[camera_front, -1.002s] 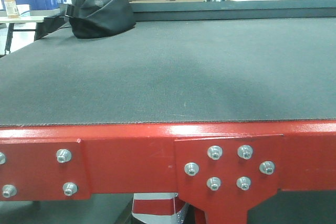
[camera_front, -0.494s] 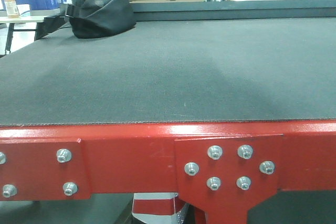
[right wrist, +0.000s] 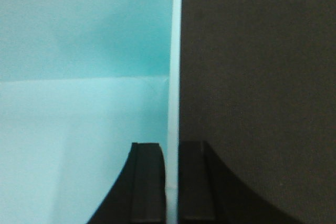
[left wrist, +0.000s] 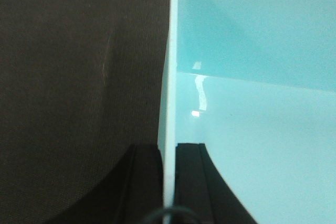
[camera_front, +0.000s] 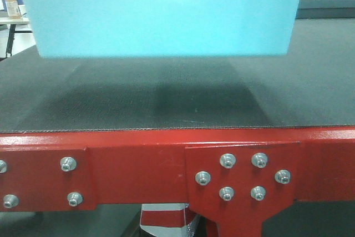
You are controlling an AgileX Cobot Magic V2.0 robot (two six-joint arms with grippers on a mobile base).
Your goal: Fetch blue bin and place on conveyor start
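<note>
Left gripper (left wrist: pixel 169 156) pinches one blue bin (camera_front: pixel 161 18) wall, right gripper (right wrist: pixel 172 153) the opposite. The bin hangs over the conveyor start (camera_front: pixel 166 101)

Appeared: blue bin (camera_front: pixel 161 15) above conveyor start (camera_front: pixel 177 101) (shadow beneath).

Left end effector (left wrist: pixel 169 156) clamped on blue bin (left wrist: pixel 252 129) wall, right end effector (right wrist: pixel 170 153) likewise
</note>
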